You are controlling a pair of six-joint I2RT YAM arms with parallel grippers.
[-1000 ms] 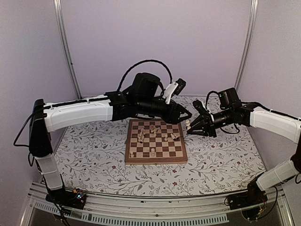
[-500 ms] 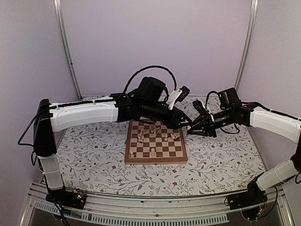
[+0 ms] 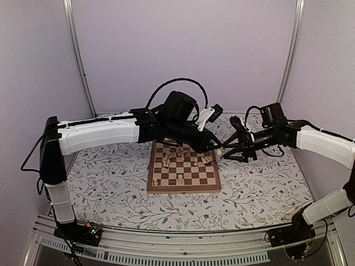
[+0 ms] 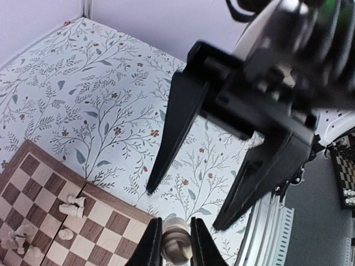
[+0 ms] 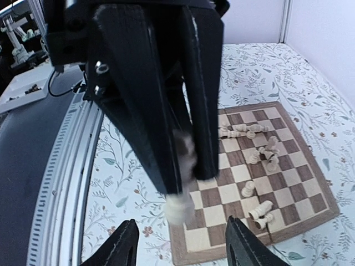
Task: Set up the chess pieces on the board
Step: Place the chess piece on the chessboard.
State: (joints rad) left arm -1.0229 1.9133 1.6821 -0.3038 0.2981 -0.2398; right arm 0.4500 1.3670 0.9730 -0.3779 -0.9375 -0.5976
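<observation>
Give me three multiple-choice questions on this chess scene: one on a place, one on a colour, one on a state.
1. Where is the held piece?
A. at the board's near left corner
B. near the board's far right corner
C. over the front rail

2. The chess pieces are:
A. black
B. red
C. pale beige

3. Which side grips the piece?
A. left
B. right
C. neither

Answers:
1. B, both arms converge there.
2. C, all look like pale wood.
3. A, the left hand is shut on it and the right hand stands open.
</observation>
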